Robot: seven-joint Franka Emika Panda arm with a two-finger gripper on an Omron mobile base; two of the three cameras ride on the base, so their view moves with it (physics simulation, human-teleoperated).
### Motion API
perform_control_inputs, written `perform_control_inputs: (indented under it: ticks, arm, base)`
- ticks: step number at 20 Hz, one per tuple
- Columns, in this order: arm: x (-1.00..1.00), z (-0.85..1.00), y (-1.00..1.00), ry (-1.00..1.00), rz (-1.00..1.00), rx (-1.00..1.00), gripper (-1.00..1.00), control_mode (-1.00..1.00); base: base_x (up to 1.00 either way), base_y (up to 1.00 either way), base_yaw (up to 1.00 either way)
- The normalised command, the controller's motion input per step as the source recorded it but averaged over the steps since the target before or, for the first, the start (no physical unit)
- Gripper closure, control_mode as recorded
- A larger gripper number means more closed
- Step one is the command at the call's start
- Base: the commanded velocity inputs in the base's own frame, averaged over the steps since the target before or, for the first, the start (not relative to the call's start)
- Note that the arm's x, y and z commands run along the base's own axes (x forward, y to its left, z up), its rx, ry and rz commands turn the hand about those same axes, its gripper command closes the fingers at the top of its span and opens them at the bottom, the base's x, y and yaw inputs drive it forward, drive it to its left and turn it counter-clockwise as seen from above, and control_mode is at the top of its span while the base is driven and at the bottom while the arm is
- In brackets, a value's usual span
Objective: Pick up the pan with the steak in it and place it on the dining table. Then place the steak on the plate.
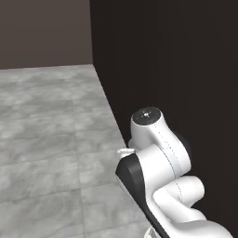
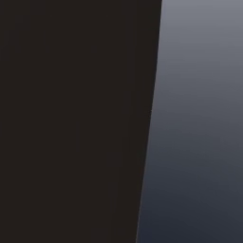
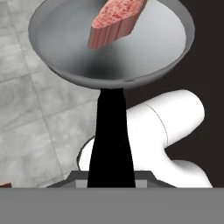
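Note:
The grey metal pan (image 3: 131, 57) hangs in the air over the grey tiled floor in the hand view. Its long black handle (image 3: 111, 135) runs straight down to my gripper (image 3: 111, 183), which is shut on the handle's end. The pinkish-red steak (image 3: 116, 19) lies in the pan's bowl toward the far rim, partly cut off by the top edge of the view. The dining table and the plate are out of view.
A tall dark wall or cabinet face (image 1: 162, 69) stands close on the arm's right side. Grey tiled floor (image 1: 46, 139) stretches away to the left. In the right base view there is a dark panel (image 2: 71, 118) beside a blue-grey surface (image 2: 199, 118).

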Motion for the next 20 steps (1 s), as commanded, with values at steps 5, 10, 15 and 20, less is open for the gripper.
perform_control_inputs:
  ticks: [5,10,15,20]
  arm:
    - [0.00,0.00,0.00,0.00,0.00,0.00,1.00,1.00]
    - [0.00,0.00,0.00,0.00,0.00,0.00,1.00,1.00]
    - [0.00,0.00,0.00,0.00,0.00,0.00,1.00,1.00]
    - [0.00,0.00,0.00,0.00,0.00,0.00,1.00,1.00]
  base:
    - [1.00,-0.22,0.00]
    - [1.00,-0.23,0.00]
    - [0.65,-0.30,0.13]
    - [0.16,-0.18,0.35]
